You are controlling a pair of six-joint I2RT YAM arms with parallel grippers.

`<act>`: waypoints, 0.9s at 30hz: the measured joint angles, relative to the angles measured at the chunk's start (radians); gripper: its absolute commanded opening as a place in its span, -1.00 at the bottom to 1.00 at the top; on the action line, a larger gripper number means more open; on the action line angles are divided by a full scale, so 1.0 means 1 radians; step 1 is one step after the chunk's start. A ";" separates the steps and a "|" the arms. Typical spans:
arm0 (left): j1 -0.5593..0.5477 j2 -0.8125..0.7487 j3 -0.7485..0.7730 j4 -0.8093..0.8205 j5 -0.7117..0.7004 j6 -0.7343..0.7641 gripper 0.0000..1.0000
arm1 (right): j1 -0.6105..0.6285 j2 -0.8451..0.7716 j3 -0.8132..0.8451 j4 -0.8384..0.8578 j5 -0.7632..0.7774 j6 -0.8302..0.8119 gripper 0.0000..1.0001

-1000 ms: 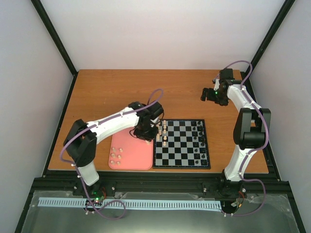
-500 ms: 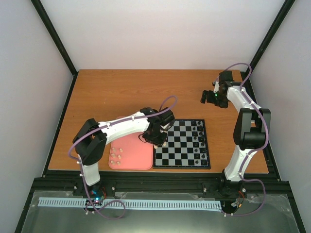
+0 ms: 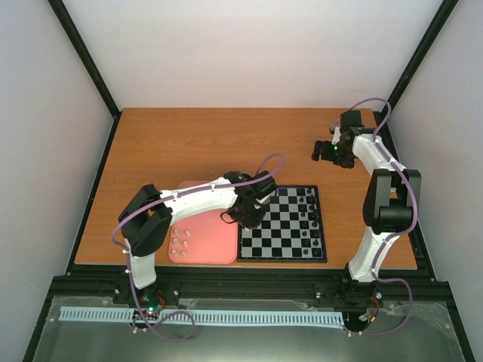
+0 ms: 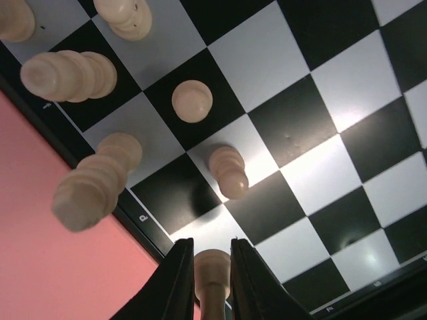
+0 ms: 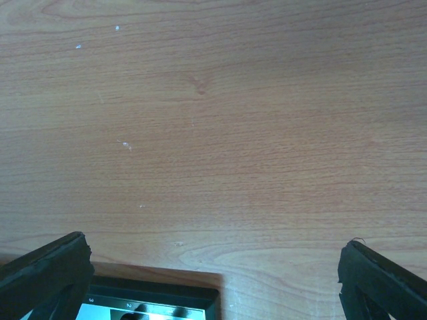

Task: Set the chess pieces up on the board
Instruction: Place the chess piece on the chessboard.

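Observation:
The black-and-white chequered board (image 3: 283, 226) lies at the table's front middle. My left gripper (image 3: 245, 215) hangs low over its left columns, shut on a cream-white chess piece (image 4: 212, 267) held between the fingers (image 4: 175, 280). In the left wrist view the held piece is just above a white square by the board's (image 4: 300, 100) edge. Several cream pieces stand on the nearby squares, among them a pawn (image 4: 192, 100) and another (image 4: 227, 170). Several more cream pieces (image 3: 179, 240) lie on the pink tray. My right gripper (image 3: 326, 149) hovers open and empty over bare wood at the back right.
The salmon-pink tray (image 3: 207, 234) lies against the board's left side. Small black figures (image 3: 308, 215) stand along the board's right columns. The right wrist view shows wood grain and the board's corner (image 5: 153, 303) at the bottom edge, between my wide-spread right gripper (image 5: 215, 243).
My left arm has swung right from the tray's edge to over the board's left columns, carrying the cream piece. The right arm has not moved.

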 measured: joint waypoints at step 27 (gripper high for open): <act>0.000 0.078 -0.001 0.025 -0.101 0.057 -0.89 | 0.000 0.000 0.001 0.006 -0.001 0.000 1.00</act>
